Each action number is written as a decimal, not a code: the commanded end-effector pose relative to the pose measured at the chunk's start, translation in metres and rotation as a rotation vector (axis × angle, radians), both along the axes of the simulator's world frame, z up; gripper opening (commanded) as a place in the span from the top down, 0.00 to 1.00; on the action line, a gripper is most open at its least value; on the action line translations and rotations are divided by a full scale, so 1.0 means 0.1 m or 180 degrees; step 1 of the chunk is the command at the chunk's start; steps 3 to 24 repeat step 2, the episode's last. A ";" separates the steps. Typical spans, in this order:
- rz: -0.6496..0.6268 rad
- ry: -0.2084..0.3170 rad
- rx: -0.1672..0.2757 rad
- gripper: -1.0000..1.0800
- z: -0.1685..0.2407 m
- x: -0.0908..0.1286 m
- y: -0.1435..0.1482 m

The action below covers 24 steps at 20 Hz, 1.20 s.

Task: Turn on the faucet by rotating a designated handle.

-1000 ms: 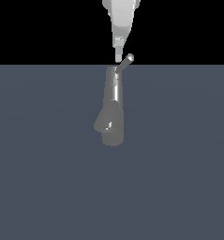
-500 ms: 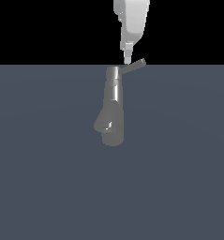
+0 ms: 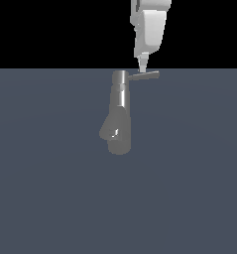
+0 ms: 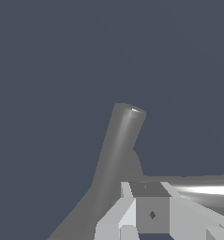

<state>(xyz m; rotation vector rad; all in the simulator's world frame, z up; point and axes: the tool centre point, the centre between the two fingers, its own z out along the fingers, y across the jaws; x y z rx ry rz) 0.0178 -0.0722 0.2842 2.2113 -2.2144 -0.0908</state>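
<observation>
Pressing down beside the faucet (image 3: 119, 114), the gripper (image 3: 142, 64) is seen just above the handle (image 3: 146, 76), whose long axis runs sideways beneath it; finger spread cannot be told.

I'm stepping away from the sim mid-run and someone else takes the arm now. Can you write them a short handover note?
Gripper: its tip sits right at the handle, on top of it in the exterior view. The pictures do not show whether the jaws are open or shut.
Faucet: stands on the grey surface; the handle sticks out level from its cap toward the exterior view's right.
Done: the handle has swung from angled upward to level over the last second.
Left: whether the turn is far enough cannot be told; probably keep pushing the same way until the handle stops.
</observation>
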 end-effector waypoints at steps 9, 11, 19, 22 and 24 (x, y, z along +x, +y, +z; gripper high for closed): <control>-0.0150 0.0041 -0.0022 1.00 -0.10 0.00 -0.38; -0.0150 0.0041 -0.0022 1.00 -0.10 0.00 -0.38; -0.0150 0.0041 -0.0022 1.00 -0.10 0.00 -0.38; -0.0150 0.0041 -0.0022 1.00 -0.10 0.00 -0.38; -0.0150 0.0041 -0.0022 1.00 -0.10 0.00 -0.38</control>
